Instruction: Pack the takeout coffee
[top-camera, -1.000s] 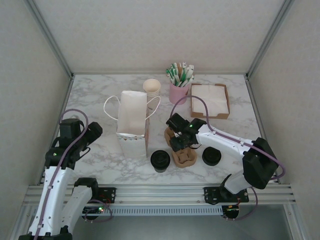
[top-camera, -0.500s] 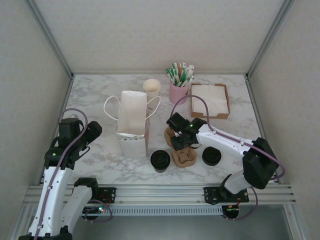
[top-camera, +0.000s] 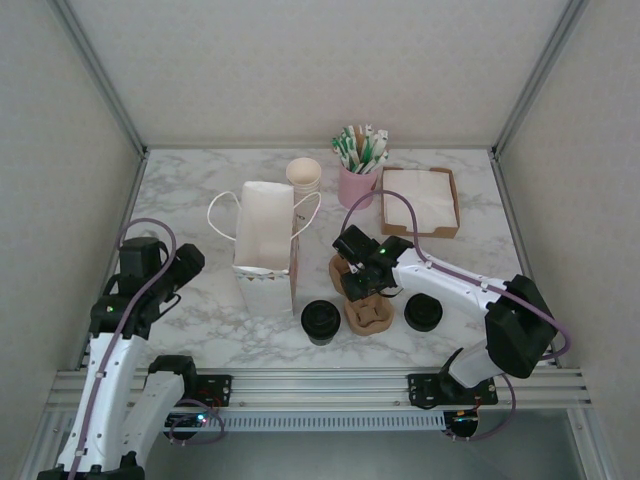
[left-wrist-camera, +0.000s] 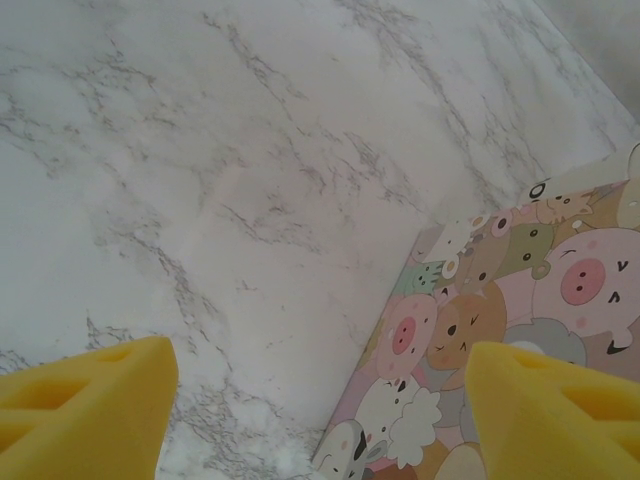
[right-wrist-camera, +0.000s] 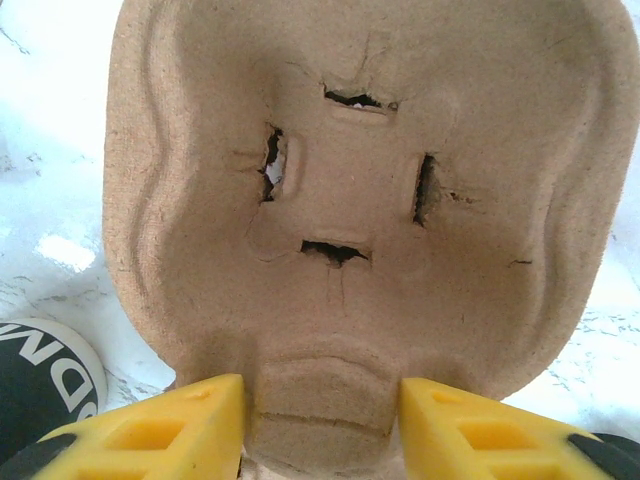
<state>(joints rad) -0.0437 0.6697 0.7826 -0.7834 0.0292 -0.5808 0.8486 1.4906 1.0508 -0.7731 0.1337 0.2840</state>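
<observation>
1. Carrier (top-camera: 368, 318), top view: brown pulp, flat on the marble table (top-camera: 190, 190), just right of the bag (top-camera: 265, 240). One black lid (top-camera: 320, 320) near its left side, a second lid (top-camera: 423, 312) near its right.
2. Same view: right gripper (top-camera: 358, 287) down over the carrier's middle, hiding part of it. Left gripper (top-camera: 187, 262) above bare marble, left of the bag and apart from it. Bag upright, mouth open, handles splayed to either side.
3. Along the back: stack of paper cups (top-camera: 303, 175), pink cup (top-camera: 355, 187) full of packets, napkin tray (top-camera: 455, 215).
4. Left wrist view: yellow fingers (left-wrist-camera: 90, 410) spread wide, holding nothing. Between them, marble and the bag's lower corner. Cartoon-animal print on the bag (left-wrist-camera: 500, 300) side, at the right.
5. Right wrist view: carrier (right-wrist-camera: 340, 200) seen from straight above, one cup well with four slits in its floor. Yellow fingers (right-wrist-camera: 160, 435) closed part-way, pressed against either side of the narrow waist below that well, gripping it. Edge of a black lid (right-wrist-camera: 35, 385) with white lettering at the lower left, on the marble beside the carrier.
</observation>
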